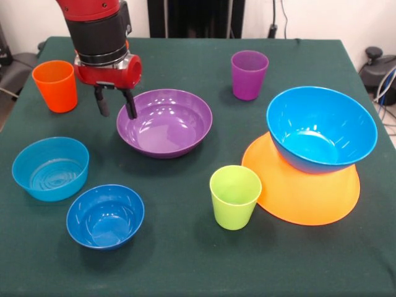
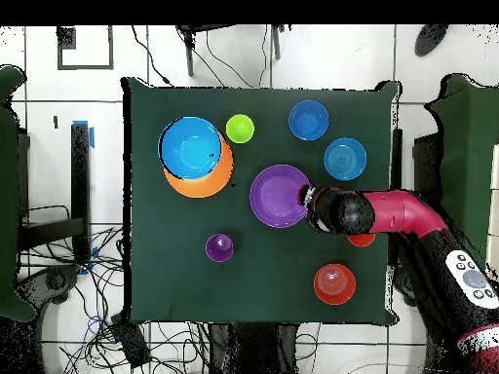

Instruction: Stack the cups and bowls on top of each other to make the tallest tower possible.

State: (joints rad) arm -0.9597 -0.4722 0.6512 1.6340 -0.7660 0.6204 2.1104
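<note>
purple bowl (image 1: pixel 164 122), blue bowl (image 1: pixel 321 128), lime cup (image 1: pixel 235 196), dark green table (image 1: pixel 185 260).

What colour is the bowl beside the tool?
Purple; clearest in the front view.

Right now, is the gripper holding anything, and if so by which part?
Nothing is held. The gripper is open and empty, its fingers hanging at the rim of the purple bowl, one on each side of it.

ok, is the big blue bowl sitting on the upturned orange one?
Yes, the large blue bowl rests upright on the upside-down orange-yellow bowl, toward its far edge.
</note>
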